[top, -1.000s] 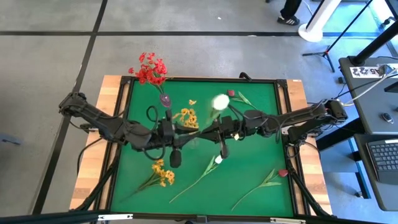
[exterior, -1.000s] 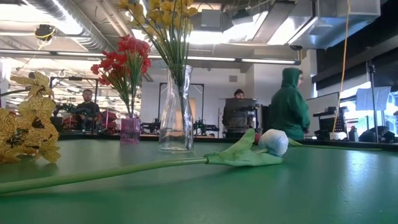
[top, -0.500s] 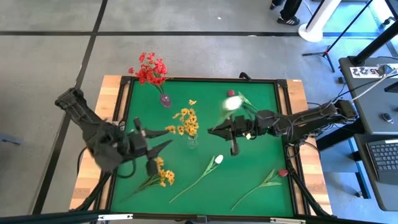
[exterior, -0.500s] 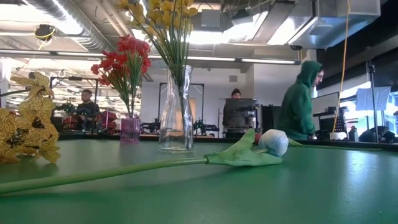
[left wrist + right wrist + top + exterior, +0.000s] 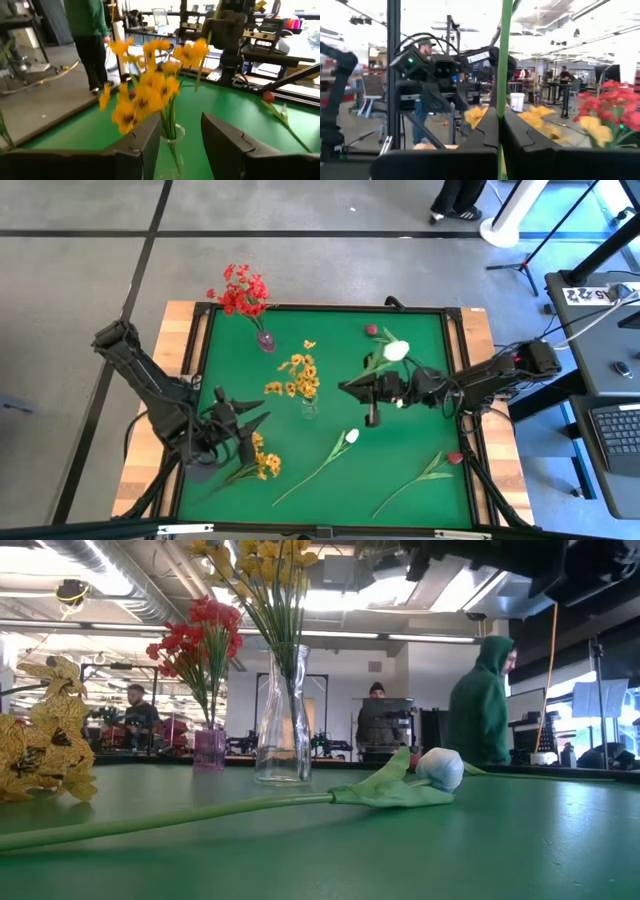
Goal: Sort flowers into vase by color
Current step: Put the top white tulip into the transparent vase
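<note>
My right gripper (image 5: 347, 387) is shut on a white tulip's stem at mid-table, and the bud (image 5: 397, 351) stands up beyond it. My left gripper (image 5: 250, 418) hangs open near the left edge, with nothing between its fingers (image 5: 180, 145). It faces the clear vase (image 5: 172, 137), which holds yellow flowers (image 5: 296, 375). Red flowers (image 5: 240, 290) stand in a small purple vase (image 5: 265, 340). Flat on the green mat lie a yellow spray (image 5: 260, 460), a second white tulip (image 5: 350, 437) and a dark pink rose (image 5: 455, 458). Another pink bud (image 5: 371, 330) lies at the far side. My right gripper pinches the tulip's thin green stem (image 5: 501, 107) between its two fingers. The fingers come about level from the table's right side and lie across the stem. The flower is lifted clear of the mat and stands roughly upright, bud on top; how far down the stem the hold lies is hidden.
A black rim (image 5: 195, 330) frames the green mat. Bare mat lies between the fallen tulip and the rose near the front edge. Beyond the table a person in a green hood (image 5: 480, 700) stands among benches, and that person's feet (image 5: 452, 200) show on the floor.
My left gripper has drawn back from the clear vase toward the table's near left and sunk, leaving the yellow flowers standing in the vase. My right gripper has pulled back toward the right edge and come lower, and the tulip bud has swung right with it.
</note>
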